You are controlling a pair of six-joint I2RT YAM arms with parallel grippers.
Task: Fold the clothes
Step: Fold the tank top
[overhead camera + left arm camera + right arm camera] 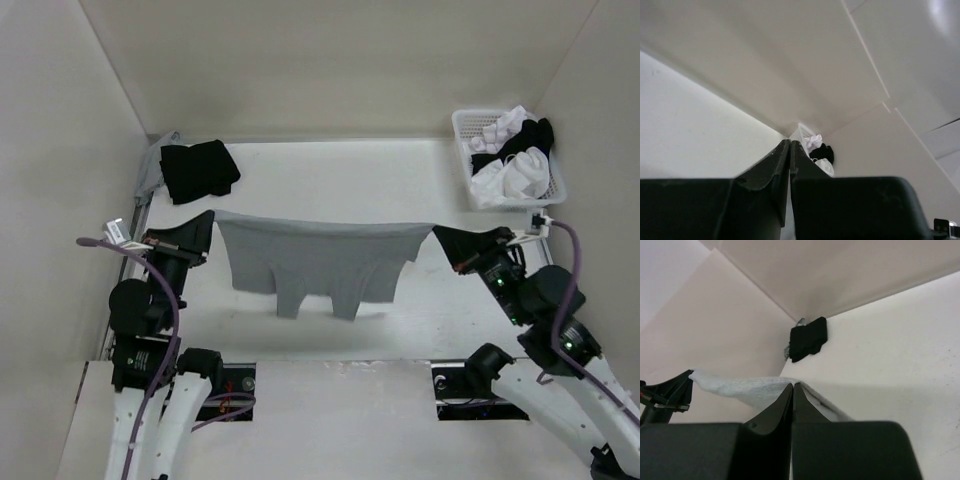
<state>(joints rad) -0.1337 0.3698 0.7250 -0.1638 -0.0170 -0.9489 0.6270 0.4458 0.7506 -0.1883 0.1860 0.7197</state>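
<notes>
The top point(320, 255) hangs spread above the middle of the table point(330, 170), wide hem taut, straps drooping toward the near edge. The left gripper point(210, 225) and right gripper point(437, 234) each have jaws clamped on a hem corner, probably stretching it smooth so it can be laid flat for folding.

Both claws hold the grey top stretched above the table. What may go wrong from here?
1. The left claw and right claw each pinch only a corner of the grey top; pulling further apart may free an edge.
2. Its straps hang loose below, so they may bunch under it when it is lowered.
3. The black folded garment lies near the left claw; a swing toward the back might disturb it.
</notes>
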